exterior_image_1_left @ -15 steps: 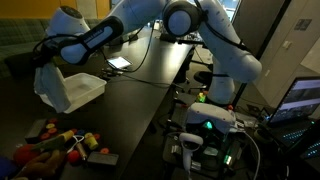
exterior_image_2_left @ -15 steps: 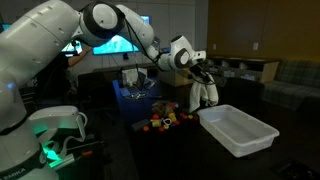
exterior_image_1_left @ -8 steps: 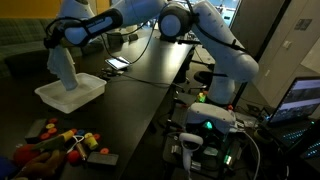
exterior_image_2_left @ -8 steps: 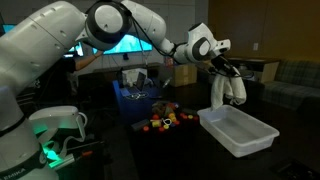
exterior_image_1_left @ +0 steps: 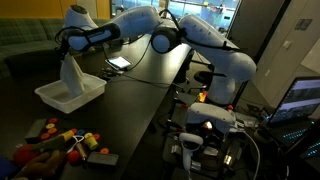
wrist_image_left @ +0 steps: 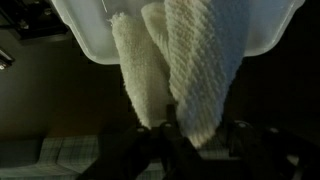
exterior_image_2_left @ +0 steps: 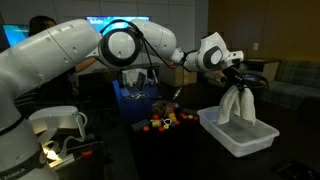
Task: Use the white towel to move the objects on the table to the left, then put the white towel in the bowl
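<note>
Nearest in an exterior view, the objects point(exterior_image_1_left: 60, 140) sit bunched at one end of the desk point(exterior_image_1_left: 140, 90), well apart from the bowl point(exterior_image_1_left: 92, 93) farther along. So the carrying looks done to me. What has changed is at the bowl: a second ago the towel point(exterior_image_1_left: 70, 76) hung in the air beside it, half a second ago it was over it, and now its lower end has come down inside. The end effector point(exterior_image_1_left: 68, 53) above is already opening to let go of the towel, which stands as a draped cone. Only the letting-go seems left. From the opposite side, the towel point(exterior_image_2_left: 237, 106) clearly still hangs over the bowl point(exterior_image_2_left: 252, 141), with the objects point(exterior_image_2_left: 170, 120) beyond. The wrist view shows neither the objects nor the drop – only two hanging folds of towel point(wrist_image_left: 200, 70) against the bowl point(wrist_image_left: 95, 45), with the end effector point(wrist_image_left: 170, 132) too dark to read.
</note>
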Controlling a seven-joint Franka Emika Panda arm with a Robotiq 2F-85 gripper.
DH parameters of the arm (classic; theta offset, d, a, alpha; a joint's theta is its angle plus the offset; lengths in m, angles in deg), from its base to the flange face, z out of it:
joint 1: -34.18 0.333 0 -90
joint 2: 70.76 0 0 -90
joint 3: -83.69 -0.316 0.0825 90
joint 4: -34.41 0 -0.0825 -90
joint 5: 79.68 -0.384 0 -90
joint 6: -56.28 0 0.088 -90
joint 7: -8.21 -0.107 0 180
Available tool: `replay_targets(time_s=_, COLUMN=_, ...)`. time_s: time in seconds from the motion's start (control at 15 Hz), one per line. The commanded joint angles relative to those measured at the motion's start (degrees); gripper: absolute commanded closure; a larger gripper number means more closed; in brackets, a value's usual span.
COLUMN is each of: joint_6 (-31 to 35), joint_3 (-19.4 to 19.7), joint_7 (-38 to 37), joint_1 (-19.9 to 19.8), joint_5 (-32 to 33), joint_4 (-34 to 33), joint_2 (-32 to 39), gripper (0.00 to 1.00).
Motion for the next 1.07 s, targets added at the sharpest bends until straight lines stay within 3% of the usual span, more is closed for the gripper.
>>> replay_targets(time_s=0.0, joint_6=-6.26, joint_3=-2.11, joint_7=3.18, joint_1=-2.15, joint_5=1.40, joint_4=-10.95, joint_2=5.30, gripper=0.25)
replay_targets(time_s=0.2, joint_6=-11.13, joint_3=-3.76, joint_7=6.93, joint_1=-3.08, joint_5=1.02, joint_4=-11.19, joint_2=3.08, gripper=0.03)
replay_targets(time_s=0.27, joint_6=-13.36, joint_3=-4.65, joint_7=8.66, joint_1=-3.53, joint_5=0.70, joint_4=-10.86, joint_2=1.80, gripper=0.00)
replay_targets(time_s=0.6, joint_6=-22.10, joint_3=-8.62, joint_7=21.70, joint_1=-6.28, joint_5=-2.56, joint_4=-3.10, joint_2=-8.23, gripper=0.00)
replay_targets(time_s=1.0, joint_6=-30.32, joint_3=-9.12, joint_7=25.13, joint_1=-7.47, joint_5=-2.57, joint_4=11.25, joint_2=-20.98, gripper=0.00)
